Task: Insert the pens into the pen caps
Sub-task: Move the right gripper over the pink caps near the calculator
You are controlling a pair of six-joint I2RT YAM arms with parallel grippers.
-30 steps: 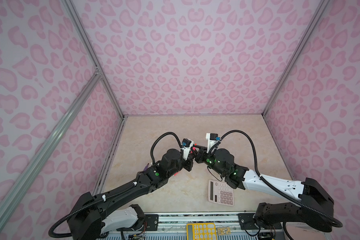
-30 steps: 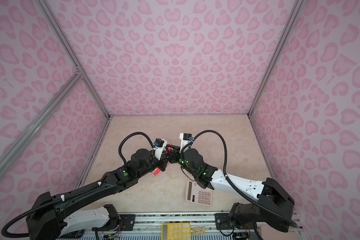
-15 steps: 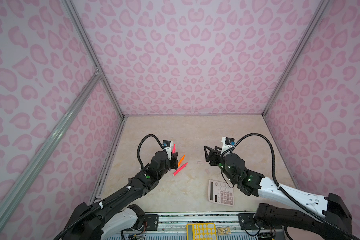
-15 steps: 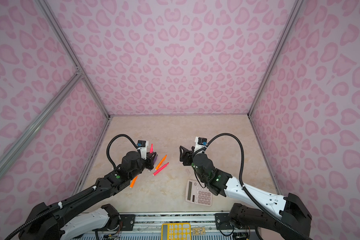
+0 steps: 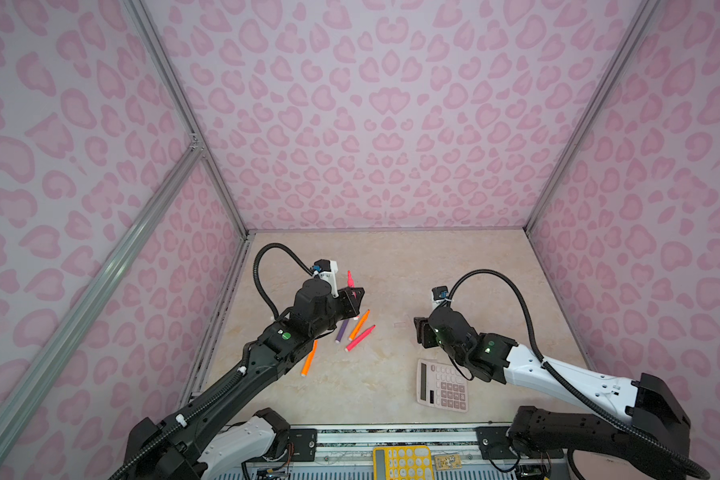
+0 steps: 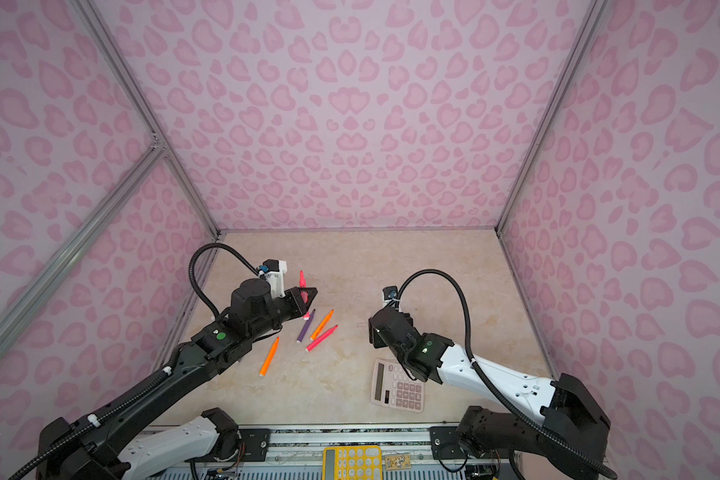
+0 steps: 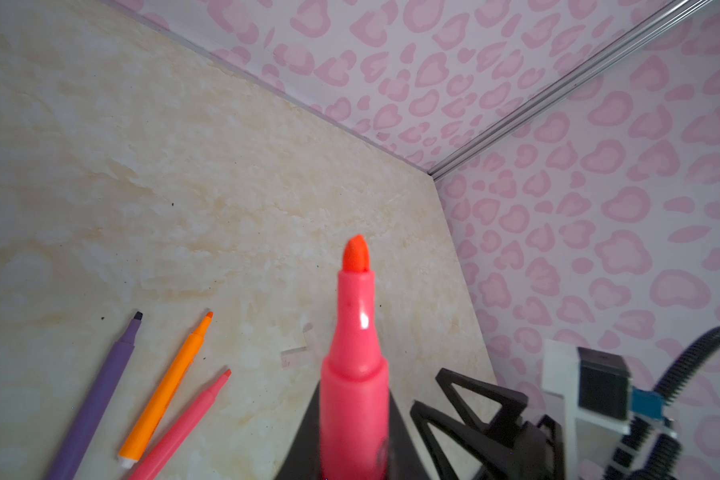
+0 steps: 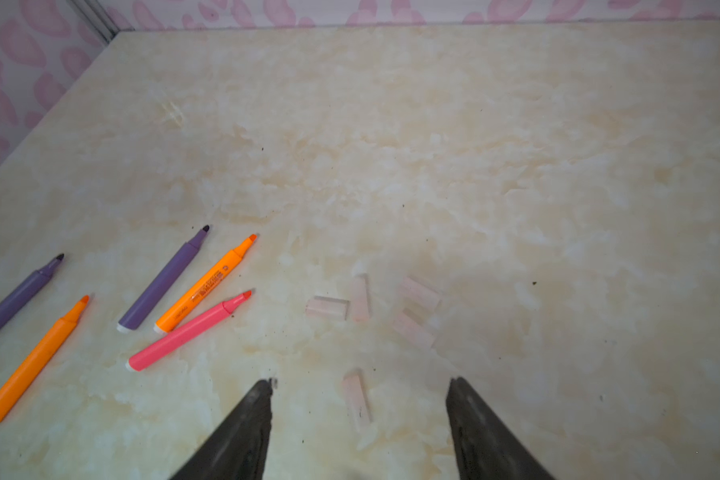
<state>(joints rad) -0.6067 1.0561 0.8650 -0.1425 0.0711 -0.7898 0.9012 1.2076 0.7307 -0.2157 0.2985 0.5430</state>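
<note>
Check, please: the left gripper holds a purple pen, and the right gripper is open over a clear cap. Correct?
One error: the left gripper holds a pink-red pen, not purple; the left wrist view shows it. The right gripper is open over a clear cap.

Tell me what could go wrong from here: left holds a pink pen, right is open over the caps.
1. The caps are clear and faint. The right gripper, open over one cap, could miss it or flick it away on closing.
2. The left gripper holds the pink pen with much of it sticking out, so pushing a cap on could tilt it.
</note>
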